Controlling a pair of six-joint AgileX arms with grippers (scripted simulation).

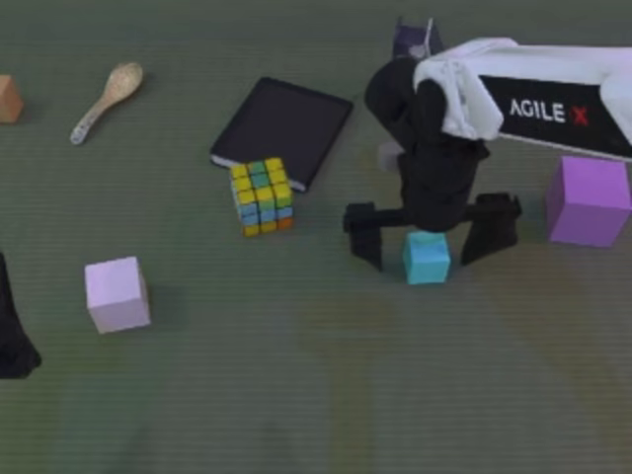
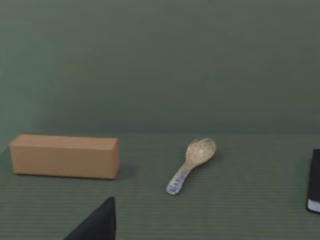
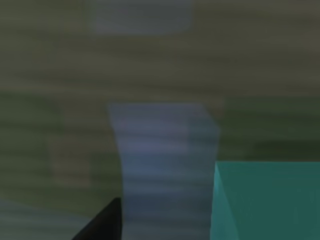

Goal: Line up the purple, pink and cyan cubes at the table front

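My right gripper (image 1: 432, 242) hangs over the cyan cube (image 1: 427, 258), its fingers spread wide with one on each side of the cube and neither touching it, so the grasp is not yet made. The cube sits right of the desk's (image 1: 316, 395) middle, just near of my wrist; the right wrist view shows its teal face (image 3: 267, 200) close beside one dark fingertip (image 3: 102, 222). To do this well I judge I should centre the cube between the fingers, come down square to its sides, and close evenly so so small a cube does not twist or skid away. The purple cube (image 1: 589, 200) stands to the right, apart from my fingers, and should stay untouched. The pink cube (image 1: 117, 293) waits at the left, near my parked left arm (image 1: 14, 331); I cannot tell how its fingers stand.
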